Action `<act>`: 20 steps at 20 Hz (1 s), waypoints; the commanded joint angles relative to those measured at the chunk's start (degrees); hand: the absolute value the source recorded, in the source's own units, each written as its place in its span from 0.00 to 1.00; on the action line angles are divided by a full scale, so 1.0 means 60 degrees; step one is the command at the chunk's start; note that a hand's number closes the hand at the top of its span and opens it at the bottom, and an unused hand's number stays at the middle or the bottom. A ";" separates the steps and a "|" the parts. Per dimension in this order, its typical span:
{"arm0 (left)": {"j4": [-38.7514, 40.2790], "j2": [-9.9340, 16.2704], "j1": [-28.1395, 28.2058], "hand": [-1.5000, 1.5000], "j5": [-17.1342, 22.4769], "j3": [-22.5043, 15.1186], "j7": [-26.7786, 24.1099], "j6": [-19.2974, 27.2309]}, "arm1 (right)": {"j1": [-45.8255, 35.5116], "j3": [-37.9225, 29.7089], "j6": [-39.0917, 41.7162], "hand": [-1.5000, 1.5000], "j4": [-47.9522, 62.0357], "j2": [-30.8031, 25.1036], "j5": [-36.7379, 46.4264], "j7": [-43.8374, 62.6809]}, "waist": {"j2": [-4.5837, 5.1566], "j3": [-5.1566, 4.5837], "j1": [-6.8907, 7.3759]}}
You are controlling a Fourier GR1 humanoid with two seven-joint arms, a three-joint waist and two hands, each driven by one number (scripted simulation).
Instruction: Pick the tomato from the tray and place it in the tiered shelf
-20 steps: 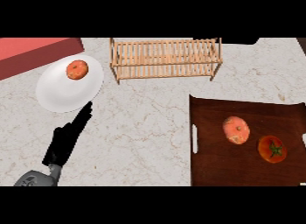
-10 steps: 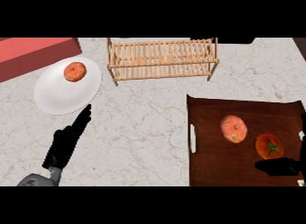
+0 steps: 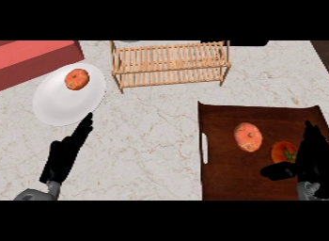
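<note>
Sitting on the dark brown tray (image 3: pixel 223 141) near its right side, the red tomato (image 3: pixel 284 151) shows its green stem and lies partly behind the right hand (image 3: pixel 313 157). That hand comes in from the lower right corner and hovers over the tray with its fingers (image 3: pixel 311 136) straight and pointing up the view, its thumb (image 3: pixel 278 170) spread out to the left just below the tomato; nothing is held in it, and whether it touches the tomato cannot be told. Just left of the tomato, on the same tray, lies a paler orange-pink fruit (image 3: pixel 247 136), apart from the hand. A white handle slot (image 3: pixel 205 148) shows on the tray's left edge. Beyond the tray, toward the far edge of the marble counter (image 3: pixel 153 141), stands the wooden tiered shelf (image 3: pixel 171 63), its slatted levels bare. Left of the shelf is a white plate (image 3: pixel 59 106) with an orange fruit (image 3: pixel 76 78) on its upper part, and past that a red block (image 3: pixel 28 59) in the top left corner. The left hand (image 3: pixel 65 153) rests on the counter at lower left, fingers straight and together, tips just beside the plate's lower rim.
</note>
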 commanded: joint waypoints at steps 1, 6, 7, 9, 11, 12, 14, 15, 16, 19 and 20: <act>-0.0539 0.0037 0.0505 0.50 -0.0079 0.0080 -0.0030 -0.0005 | -0.0085 -0.0501 0.0365 0.00 0.0377 0.0255 0.0226 0.1103 | -0.0017 0.0007 -0.0026; 0.0083 -0.0051 0.0276 0.50 -0.0197 0.0324 -0.0299 -0.0349 | -0.0270 -0.0371 0.0769 0.00 0.0521 0.1026 0.0848 0.1295 | -0.0008 0.0002 -0.0076; -0.0458 -0.0035 0.0076 0.50 -0.0110 0.0348 0.0487 -0.0279 | -0.0611 -0.0619 0.1192 0.00 0.0723 0.0942 0.0675 0.1179 | -0.0010 0.0006 -0.0052; 0.0854 -0.0543 -0.0303 0.50 -0.0380 0.0349 -0.0277 -0.0241 | -0.0079 -0.0860 0.1061 0.00 0.0583 0.0860 0.0720 0.0771 | 0.0004 -0.0001 -0.0162; -0.0022 -0.0284 -0.0341 0.50 -0.0339 0.0494 0.0534 -0.0248 | -0.0574 -0.0951 0.1039 0.00 0.1403 0.1083 0.1046 0.0588 | 0.0002 0.0006 -0.0065; -0.0354 -0.0154 0.0339 0.50 -0.0325 0.0465 0.0192 -0.0441 | 0.0047 -0.1065 0.1059 0.00 0.0730 0.1065 0.0975 0.0513 | -0.0017 0.0006 -0.0078; 0.0388 -0.0386 -0.0211 0.50 -0.0478 0.0653 0.0043 -0.0460 | 0.0074 -0.1378 0.0591 0.00 0.1653 0.1074 0.0990 -0.0377 | 0.0002 0.0007 -0.0095; 0.0362 -0.0649 0.0006 0.50 -0.0529 0.0609 -0.0055 -0.0324 | -0.0349 -0.1245 0.0689 0.00 0.1791 0.1399 0.1327 -0.0007 | 0.0000 0.0006 -0.0065; -0.0444 -0.0623 0.0392 0.50 -0.0563 0.0435 0.0393 -0.0360 | 0.0012 -0.1534 0.0955 0.00 0.1337 0.1186 0.1095 -0.0260 | -0.0014 0.0008 -0.0068; -0.0392 -0.0454 0.0541 0.50 -0.0740 0.0675 0.0178 -0.0551 | 0.0131 -0.1442 0.0587 0.00 0.2056 0.1633 0.1542 -0.0590 | -0.0009 0.0009 -0.0059; 0.0684 -0.0765 -0.0136 0.50 -0.0718 0.0944 -0.0162 -0.0722 | -0.0315 -0.1372 0.1133 0.00 0.1725 0.1838 0.1623 -0.0113 | -0.0002 0.0005 -0.0090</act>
